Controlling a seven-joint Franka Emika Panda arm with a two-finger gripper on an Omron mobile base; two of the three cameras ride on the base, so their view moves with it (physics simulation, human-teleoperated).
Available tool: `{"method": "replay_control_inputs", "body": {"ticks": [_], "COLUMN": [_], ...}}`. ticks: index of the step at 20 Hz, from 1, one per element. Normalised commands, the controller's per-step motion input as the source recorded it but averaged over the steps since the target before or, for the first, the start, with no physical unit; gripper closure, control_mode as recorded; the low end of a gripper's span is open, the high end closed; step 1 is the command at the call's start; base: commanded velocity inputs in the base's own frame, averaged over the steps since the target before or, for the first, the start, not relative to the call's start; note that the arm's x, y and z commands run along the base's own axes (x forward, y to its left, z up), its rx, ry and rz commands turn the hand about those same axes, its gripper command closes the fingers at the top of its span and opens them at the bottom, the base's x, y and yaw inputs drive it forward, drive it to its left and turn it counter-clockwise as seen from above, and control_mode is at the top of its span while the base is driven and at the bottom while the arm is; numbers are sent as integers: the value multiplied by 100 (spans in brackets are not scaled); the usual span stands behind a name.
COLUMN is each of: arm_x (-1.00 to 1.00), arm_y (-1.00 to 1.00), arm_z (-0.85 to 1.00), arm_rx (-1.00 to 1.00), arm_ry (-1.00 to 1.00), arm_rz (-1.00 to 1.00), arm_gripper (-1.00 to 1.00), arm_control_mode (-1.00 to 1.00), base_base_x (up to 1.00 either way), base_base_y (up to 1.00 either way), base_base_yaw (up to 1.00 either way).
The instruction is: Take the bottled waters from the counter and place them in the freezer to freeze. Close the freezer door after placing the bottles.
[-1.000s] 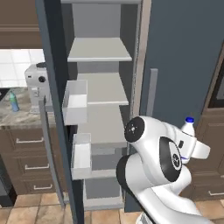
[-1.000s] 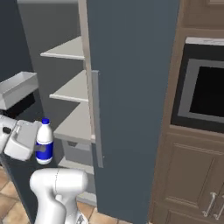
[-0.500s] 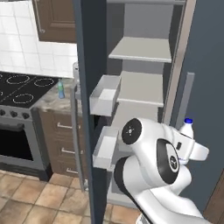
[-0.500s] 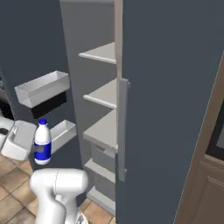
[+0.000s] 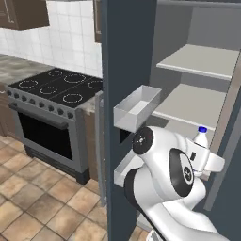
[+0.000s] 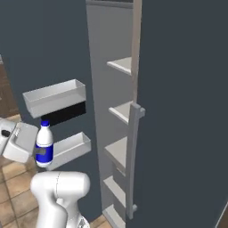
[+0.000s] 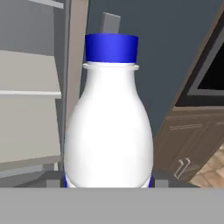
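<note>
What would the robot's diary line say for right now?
tool: shut on white bottle | bottle: upright, carried | freezer door: open | shelves: bare | next: probably set bottle inside

— How's the light? 
— Even and flat, soft and without a clear source. The white bottle in the gripper is shaded gently toward its edges, with no hard glare on it.

— Shadows? 
— Faint. The shelves beyond the bottle go from pale grey to darker grey further in, and the door bin just above the hand has a dark band beneath it.

— Sharpness? 
— Slightly soft throughout, with jagged rendered edges. Close to the hand camera the bottle's outline is a little fuzzy. No bending at the edges of the views.
</note>
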Motion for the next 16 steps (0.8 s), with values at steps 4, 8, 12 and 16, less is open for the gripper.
{"method": "replay_control_inputs", "body": {"ticks": [4,8,12,16], "arm_x": [0,0,0,0], "arm_y": [0,0,0,0], "arm_z": [0,0,0,0], "arm_rx": [0,0,0,0], "arm_ry": [0,0,0,0], "arm_rz": [0,0,0,0], "arm_gripper": [100,100,100,100], "arm_control_mode": [100,100,100,100], "base_base_x": [0,14,20,1], "base_base_y": [-12,-56,-35,3], "base_base_yaw": [23,16,6,0]}}
